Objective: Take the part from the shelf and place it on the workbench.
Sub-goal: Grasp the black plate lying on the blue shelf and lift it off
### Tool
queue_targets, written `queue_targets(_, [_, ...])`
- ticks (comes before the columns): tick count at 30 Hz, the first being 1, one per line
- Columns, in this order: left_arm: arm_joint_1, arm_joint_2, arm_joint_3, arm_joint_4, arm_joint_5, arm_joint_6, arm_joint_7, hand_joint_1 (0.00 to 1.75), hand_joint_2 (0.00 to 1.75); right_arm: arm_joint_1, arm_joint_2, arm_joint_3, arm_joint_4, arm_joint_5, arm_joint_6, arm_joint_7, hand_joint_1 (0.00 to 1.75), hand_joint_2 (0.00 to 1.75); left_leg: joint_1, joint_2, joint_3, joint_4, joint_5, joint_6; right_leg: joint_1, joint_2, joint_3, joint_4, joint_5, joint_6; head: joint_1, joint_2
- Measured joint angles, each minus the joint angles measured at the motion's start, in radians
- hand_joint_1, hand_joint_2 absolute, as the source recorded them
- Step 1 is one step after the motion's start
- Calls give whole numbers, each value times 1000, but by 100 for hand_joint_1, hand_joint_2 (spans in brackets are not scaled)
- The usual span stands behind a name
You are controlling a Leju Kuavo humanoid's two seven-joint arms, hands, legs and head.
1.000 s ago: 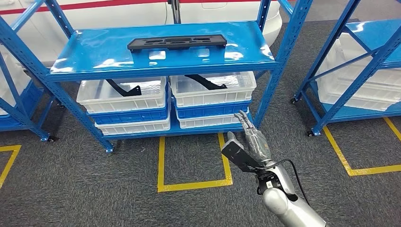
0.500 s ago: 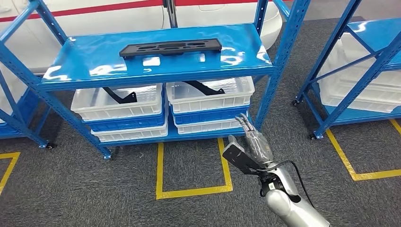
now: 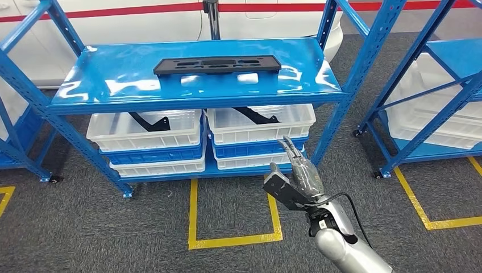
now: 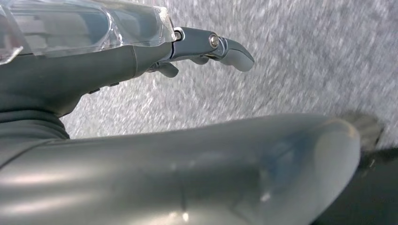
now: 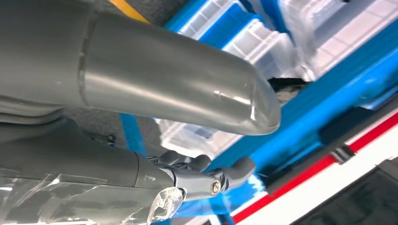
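In your head view the black part (image 3: 216, 64) lies flat on the top board of the blue shelf (image 3: 113, 94), while the right hand (image 3: 295, 176) hangs low before the white bins (image 3: 258, 122), fingers close together, holding nothing. Your left wrist view has the left hand (image 4: 141, 61) over grey carpet (image 4: 305, 56), fingers apart and empty. Your right wrist view gives that hand's thumb (image 5: 178, 93) apart from its fingers (image 5: 206, 176).

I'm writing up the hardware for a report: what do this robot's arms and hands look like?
The right arm is smooth silver metal with a black cable looping at the wrist. The right hand has a dark grey thumb and grey fingers. The left hand looks alike, with clear plastic film on its cover.
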Motion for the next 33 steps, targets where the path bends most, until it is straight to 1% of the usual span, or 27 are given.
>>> queue_targets(1, [-1,0,0,0,0,1,0,0,0,1,0,1,-1,4,0,0,0,0,-2,0,6,0,-6,4,1,0,-45,71,-24,1,0,0])
queue_targets(2, [0,0,0,0,0,2,0,0,0,3,0,2,-1,11,-1,1,0,0,-3,-1,14,0,-12,6,1,0,-84,120,-33,2,0,0])
queue_targets(3, [1,0,0,0,-1,2,0,0,0,5,0,4,-1,21,-1,3,0,0,-5,-3,22,0,-20,6,2,0,-106,133,-22,2,0,0])
queue_targets(4, [2,0,0,0,-1,2,0,0,0,5,-1,5,-1,33,-2,6,0,0,-6,-5,33,0,-28,6,2,0,-109,103,14,0,1,0])
queue_targets(6, [4,0,0,0,-1,2,0,0,0,3,-2,8,-2,68,-1,16,0,0,-7,-8,56,0,-46,1,5,-1,-73,-33,113,-10,1,0])
queue_targets(7, [3,0,0,0,-1,2,1,0,0,0,-3,8,-3,90,1,23,0,0,-9,-9,64,0,-55,-4,8,-2,-54,-97,137,-15,1,0])
queue_targets(8, [2,0,1,1,-2,2,2,0,0,-5,-3,10,-7,116,6,31,0,0,-10,-9,67,-1,-63,-9,11,-3,-42,-135,146,-19,1,0])
queue_targets(9, [1,0,1,1,-2,2,3,0,0,-9,-4,11,-13,142,12,40,0,0,-12,-8,70,1,-68,-15,13,-4,-37,-152,143,-24,1,0])
queue_targets(10, [-1,0,2,1,-2,2,4,0,0,-14,-4,13,-20,168,19,48,0,0,-14,-7,74,2,-71,-20,12,-5,-34,-156,135,-28,2,0])
queue_targets(12, [-2,2,2,1,-2,0,3,0,0,-27,-3,15,-38,210,32,61,0,0,-14,-4,76,18,-81,-30,7,-4,-21,-159,139,-39,1,0])
queue_targets(13, [-2,3,3,1,-2,-2,1,0,0,-36,-3,16,-46,227,39,66,0,0,-12,-3,64,47,-91,-35,6,-4,-14,-160,135,-44,0,0])
queue_targets(14, [-3,4,4,1,-2,-3,0,0,0,-44,-3,16,-54,242,45,69,0,0,-9,-1,37,96,-107,-42,4,-4,-7,-161,131,-49,-1,0])
queue_targets(16, [-3,4,5,1,-3,-4,-1,0,0,-55,-3,18,-69,270,56,76,0,0,-3,0,-49,234,-151,-53,5,-2,3,-161,119,-55,-2,0])
queue_targets(17, [-1,4,6,1,-3,-4,-1,0,0,-58,-3,20,-76,283,62,80,0,0,0,0,-92,288,-166,-56,5,-1,10,-161,112,-55,-2,0])
queue_targets(18, [0,4,6,1,-3,-4,-2,0,0,-59,-3,23,-82,297,69,84,0,0,2,0,-122,311,-164,-59,5,0,18,-161,105,-54,-2,0])
queue_targets(19, [1,4,6,1,-3,-4,-2,0,0,-60,-3,27,-87,313,76,91,0,0,3,1,-132,294,-141,-60,5,0,29,-161,97,-52,-2,0])
queue_targets(20, [2,4,6,1,-4,-4,1,0,0,-61,-4,29,-93,331,84,99,0,0,4,1,-125,240,-96,-59,5,1,41,-161,88,-50,-2,0])
queue_targets(21, [2,4,6,1,-4,-4,5,0,0,-62,-8,31,-102,349,90,108,0,0,5,1,-106,165,-42,-56,4,1,53,-161,79,-46,-2,0])
queue_targets(22, [1,3,5,2,-5,-3,10,0,0,-62,-15,32,-112,363,95,116,0,0,2,1,-88,101,-8,-52,5,2,64,-162,71,-42,-2,0])
queue_targets(23, [-1,2,5,2,-5,-3,17,0,0,-61,-25,32,-126,374,99,124,0,0,-2,1,-73,56,9,-46,6,3,71,-164,63,-36,-2,0])
queue_targets(24, [-3,0,4,2,-5,-4,21,0,0,-58,-39,32,-141,382,104,131,0,0,-5,1,-64,34,14,-39,6,3,78,-164,59,-30,-2,0])
queue_targets(25, [-4,-3,4,3,-5,-4,25,0,0,-54,-55,32,-157,389,108,138,0,0,-8,1,-59,33,6,-31,7,3,83,-164,57,-24,-2,0])
queue_targets(26, [-6,-5,3,3,-5,-5,27,0,0,-49,-71,32,-175,397,114,144,0,0,-8,1,-50,29,9,-24,6,3,87,-162,55,-19,-1,0])
queue_targets(28, [-11,-9,1,3,-5,-7,28,0,0,-39,-105,31,-210,408,124,155,0,0,-6,2,-32,22,11,-11,6,2,79,-127,50,-11,-1,0])
queue_targets(29, [-15,-10,0,3,-5,-7,28,0,0,-35,-121,30,-227,410,131,158,0,0,-4,2,-23,19,8,-5,5,2,56,-83,38,-8,-1,0])
queue_targets(32, [-26,-14,-1,3,-5,-8,28,0,0,-23,-158,29,-267,414,152,163,0,0,-6,4,-4,17,-10,6,5,2,-67,100,-27,-3,0,0])
queue_targets(33, [-27,-14,-1,3,-5,-8,27,0,0,-18,-165,29,-275,415,159,164,0,0,-7,4,2,17,-17,7,5,2,-101,135,-40,-1,0,0])
